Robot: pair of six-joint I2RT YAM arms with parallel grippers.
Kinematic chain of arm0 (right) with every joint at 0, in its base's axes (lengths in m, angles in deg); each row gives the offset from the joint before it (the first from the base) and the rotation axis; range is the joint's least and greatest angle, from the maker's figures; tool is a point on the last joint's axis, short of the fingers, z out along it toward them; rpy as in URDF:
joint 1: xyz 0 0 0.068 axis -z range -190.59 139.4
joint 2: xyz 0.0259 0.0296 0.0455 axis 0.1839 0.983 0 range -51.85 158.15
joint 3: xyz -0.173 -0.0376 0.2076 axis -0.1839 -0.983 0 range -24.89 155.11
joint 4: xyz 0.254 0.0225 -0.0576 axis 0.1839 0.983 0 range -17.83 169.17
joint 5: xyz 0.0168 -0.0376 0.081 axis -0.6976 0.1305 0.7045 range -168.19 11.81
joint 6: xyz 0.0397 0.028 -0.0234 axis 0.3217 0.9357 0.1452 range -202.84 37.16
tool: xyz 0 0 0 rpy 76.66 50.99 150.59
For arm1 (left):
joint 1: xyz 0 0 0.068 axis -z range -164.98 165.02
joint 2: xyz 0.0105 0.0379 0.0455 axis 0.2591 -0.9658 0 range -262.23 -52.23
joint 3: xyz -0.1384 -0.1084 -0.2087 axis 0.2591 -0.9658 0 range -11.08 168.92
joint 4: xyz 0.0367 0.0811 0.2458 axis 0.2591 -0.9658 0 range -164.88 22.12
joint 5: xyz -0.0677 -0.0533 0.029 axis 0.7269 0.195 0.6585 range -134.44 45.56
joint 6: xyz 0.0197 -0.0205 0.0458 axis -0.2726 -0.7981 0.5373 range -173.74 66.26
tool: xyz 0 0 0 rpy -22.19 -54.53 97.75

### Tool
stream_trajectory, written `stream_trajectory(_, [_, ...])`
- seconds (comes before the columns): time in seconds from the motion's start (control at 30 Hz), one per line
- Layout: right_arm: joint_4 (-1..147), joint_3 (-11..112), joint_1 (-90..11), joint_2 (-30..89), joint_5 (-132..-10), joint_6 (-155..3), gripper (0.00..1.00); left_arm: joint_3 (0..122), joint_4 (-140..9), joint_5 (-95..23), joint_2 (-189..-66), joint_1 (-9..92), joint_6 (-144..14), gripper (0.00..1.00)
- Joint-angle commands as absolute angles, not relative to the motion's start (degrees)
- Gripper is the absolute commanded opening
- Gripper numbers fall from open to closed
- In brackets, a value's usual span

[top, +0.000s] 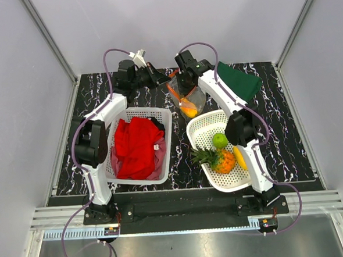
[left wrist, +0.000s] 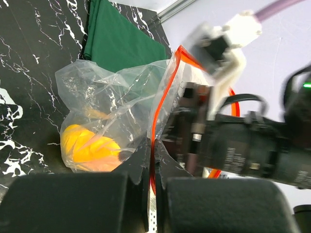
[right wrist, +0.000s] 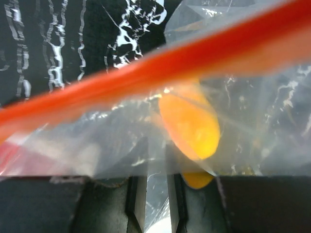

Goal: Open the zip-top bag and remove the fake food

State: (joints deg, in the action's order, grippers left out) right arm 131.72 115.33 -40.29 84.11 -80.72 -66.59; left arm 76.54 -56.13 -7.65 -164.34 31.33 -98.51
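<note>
Zip-top bag [top: 188, 100]: clear crinkly film with a red-orange strip, at far centre of the black marbled table [top: 288, 127]. It holds one orange-yellow oblong piece [right wrist: 192, 128].

Left basket [top: 165, 114], white and perforated, holds a red cloth [top: 137, 145]. Right basket [top: 205, 126] holds a pineapple [top: 221, 159], a green fruit [top: 219, 140] and a yellow piece [top: 239, 157]. Bare marble shows between the baskets.

Left gripper [left wrist: 154, 204] is nipped narrow on the zip strip. Right gripper [right wrist: 156, 199] is nearly closed, reaching into the bag's mouth; the view is blurred.
</note>
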Motion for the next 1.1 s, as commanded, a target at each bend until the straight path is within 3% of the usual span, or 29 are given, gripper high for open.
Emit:
stream_trajectory(0.0, [130.2, 115.1, -39.8, 86.8, -82.4, -69.9, 0.29, 78.3, -52.6, -8.1, -162.4, 31.7, -98.7, 0.0])
stream_trajectory(0.43, [127.1, 106.2, -37.5, 86.6, -78.7, -73.0, 0.37, 82.5, -55.0, -8.1, -163.7, 31.7, -97.8, 0.0])
stream_trajectory(0.73, [121.1, 100.5, -36.9, 83.2, -61.6, -73.6, 0.48, 82.6, -55.4, -7.2, -165.1, 31.8, -98.1, 0.0])
stream_trajectory(0.83, [115.8, 94.9, -36.9, 80.9, -54.8, -72.4, 0.56, 82.7, -55.0, -7.0, -165.5, 32.0, -98.6, 0.0])
stream_trajectory(1.07, [112.3, 89.8, -36.8, 80.2, -45.7, -72.2, 0.6, 83.1, -54.9, -6.9, -165.8, 32.2, -98.7, 0.0])
